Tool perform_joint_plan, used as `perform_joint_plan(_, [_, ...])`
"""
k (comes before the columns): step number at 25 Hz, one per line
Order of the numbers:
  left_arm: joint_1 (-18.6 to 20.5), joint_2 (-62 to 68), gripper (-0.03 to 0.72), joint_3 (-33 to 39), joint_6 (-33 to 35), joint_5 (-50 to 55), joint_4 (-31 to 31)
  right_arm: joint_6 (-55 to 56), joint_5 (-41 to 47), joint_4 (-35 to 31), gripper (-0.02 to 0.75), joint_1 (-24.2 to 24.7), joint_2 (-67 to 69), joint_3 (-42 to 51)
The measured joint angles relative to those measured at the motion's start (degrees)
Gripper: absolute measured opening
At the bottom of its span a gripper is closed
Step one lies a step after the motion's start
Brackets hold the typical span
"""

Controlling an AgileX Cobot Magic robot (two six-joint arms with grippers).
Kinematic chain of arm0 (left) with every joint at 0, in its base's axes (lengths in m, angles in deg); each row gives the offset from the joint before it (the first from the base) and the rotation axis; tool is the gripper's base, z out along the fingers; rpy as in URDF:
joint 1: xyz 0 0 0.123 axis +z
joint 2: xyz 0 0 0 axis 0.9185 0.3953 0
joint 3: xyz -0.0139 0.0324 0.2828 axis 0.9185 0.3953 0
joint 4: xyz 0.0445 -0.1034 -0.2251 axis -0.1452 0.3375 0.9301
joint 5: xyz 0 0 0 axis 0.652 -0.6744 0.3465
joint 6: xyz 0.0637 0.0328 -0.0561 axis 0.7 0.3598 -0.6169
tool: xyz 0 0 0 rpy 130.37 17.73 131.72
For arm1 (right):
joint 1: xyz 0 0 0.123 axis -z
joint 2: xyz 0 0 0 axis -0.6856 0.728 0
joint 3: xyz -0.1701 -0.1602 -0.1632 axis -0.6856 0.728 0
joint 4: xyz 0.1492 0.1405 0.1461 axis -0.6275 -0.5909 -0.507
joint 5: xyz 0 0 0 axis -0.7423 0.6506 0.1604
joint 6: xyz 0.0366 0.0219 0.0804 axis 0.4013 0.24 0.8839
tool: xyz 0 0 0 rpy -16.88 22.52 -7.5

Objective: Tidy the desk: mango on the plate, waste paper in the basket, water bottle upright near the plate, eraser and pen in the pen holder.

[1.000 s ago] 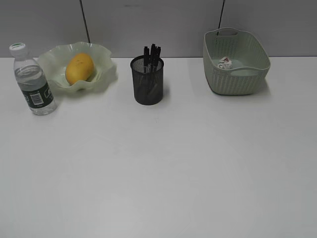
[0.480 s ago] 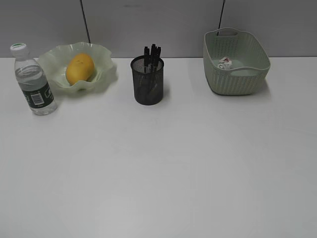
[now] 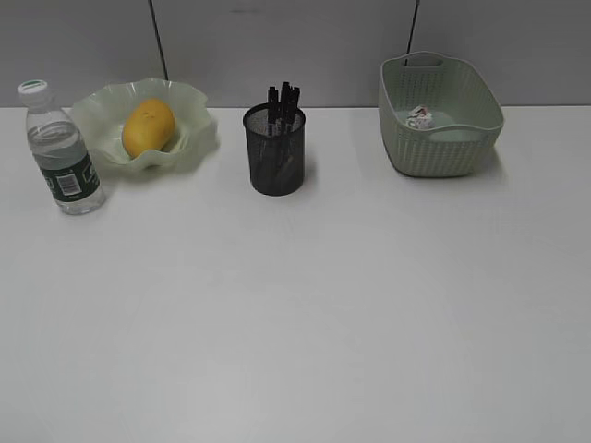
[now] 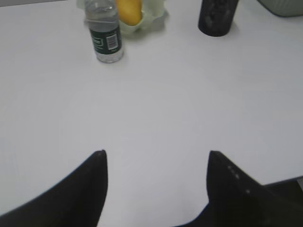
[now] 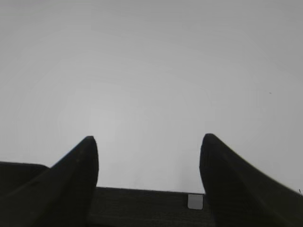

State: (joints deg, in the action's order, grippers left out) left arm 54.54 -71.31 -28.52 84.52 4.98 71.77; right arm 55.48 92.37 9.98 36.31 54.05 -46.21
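Already the counter (image 3: pixel 295 314) looks tidy. The mango (image 3: pixel 148 127) lies in the plate (image 3: pixel 199 120), the water bottle (image 3: pixel 62 161) stands upright just beside the plate's left rim, the waste paper (image 3: pixel 419 117) sits in the basket (image 3: pixel 443 148), and dark pens stick up out of the pen holder (image 3: pixel 274 152); an eraser cannot be made out through the mesh.

Neither arm shows in the exterior view. The left claw (image 4: pixel 156 163) hangs wide open and empty over bare counter, the bottle well ahead and to its left. The right claw (image 5: pixel 148 151) is likewise spread wide with nothing between its jaws. Judging by this, nothing seems left to pick up, and nothing blocks either arm.
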Motion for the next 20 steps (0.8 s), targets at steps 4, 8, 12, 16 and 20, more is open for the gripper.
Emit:
perform_joint_plan(4, [4.42,-2.89,0.495,0.17,0.00,-0.10,0.00,0.00,0.00,0.00,0.530,4.37,-2.37,0.00])
perform_joint_plan(8, [7.58,-4.25,0.476,0.16,0.00,-0.17,0.00,0.00,0.00,0.00,0.530,5.33,-6.91,0.00])
perform_joint_plan(12, [8.02,-4.25,0.452,0.16,0.00,-0.17,0.00,0.00,0.00,0.00,0.530,5.97,-10.99,0.00])
perform_joint_plan(16, [8.45,-4.25,0.410,0.16,0.00,-0.17,0.00,0.00,0.00,0.00,0.530,6.04,-11.77,0.06])
perform_joint_plan(20, [9.57,-4.25,0.365,0.16,0.00,-0.17,0.00,0.00,0.00,0.00,0.530,6.04,-11.84,0.06])
